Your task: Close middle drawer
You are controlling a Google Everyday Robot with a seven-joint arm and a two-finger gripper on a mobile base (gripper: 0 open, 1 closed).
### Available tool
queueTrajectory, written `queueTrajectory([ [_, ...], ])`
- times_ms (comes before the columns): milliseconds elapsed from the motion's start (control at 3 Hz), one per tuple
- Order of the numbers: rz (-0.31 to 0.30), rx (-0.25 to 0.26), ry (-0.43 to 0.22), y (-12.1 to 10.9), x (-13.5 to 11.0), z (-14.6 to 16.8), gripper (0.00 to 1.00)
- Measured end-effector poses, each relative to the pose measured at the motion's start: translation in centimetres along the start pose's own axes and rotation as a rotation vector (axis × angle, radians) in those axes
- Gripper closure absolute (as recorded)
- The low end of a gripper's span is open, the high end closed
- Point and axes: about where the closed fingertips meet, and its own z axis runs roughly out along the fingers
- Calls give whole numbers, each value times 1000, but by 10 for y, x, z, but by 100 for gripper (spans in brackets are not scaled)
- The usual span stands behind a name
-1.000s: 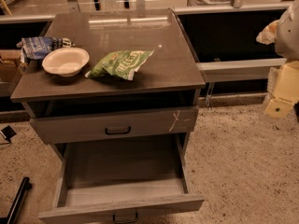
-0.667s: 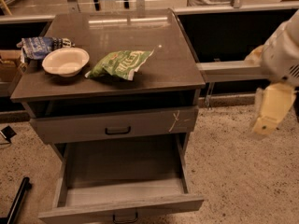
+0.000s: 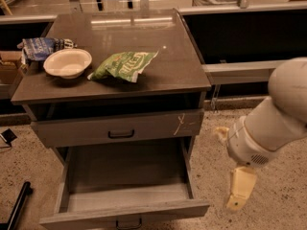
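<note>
The middle drawer [image 3: 125,213] is pulled far out at the bottom of the grey cabinet. Its plain front carries a small dark handle [image 3: 128,222], and its deep grey box is empty. Above it sits the taller-fronted drawer [image 3: 120,128] with a white scratch mark, slightly ajar. My gripper [image 3: 227,168] hangs from the white arm [image 3: 273,123] to the right of the cabinet, beside the open drawer's right side and apart from it. Its cream fingers [image 3: 241,189] stand spread and hold nothing.
On the cabinet top [image 3: 144,42] lie a white bowl [image 3: 67,63], a green chip bag [image 3: 123,65] and a blue packet [image 3: 42,47]. A dark counter and rail [image 3: 240,71] run behind on the right. A black leg [image 3: 17,206] stands on the speckled floor at lower left.
My arm has swung down and to the left, from the upper right edge of the view to beside the open middle drawer. The drawers and the things on top have not moved.
</note>
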Motion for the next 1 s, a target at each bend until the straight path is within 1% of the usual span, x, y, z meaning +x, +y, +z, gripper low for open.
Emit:
queueTrajectory([
  [333, -9, -18, 10, 8, 4, 10, 0],
  [667, -19, -8, 20, 10, 2, 6, 0],
  [1000, 3, 18, 30, 5, 9, 27, 0],
])
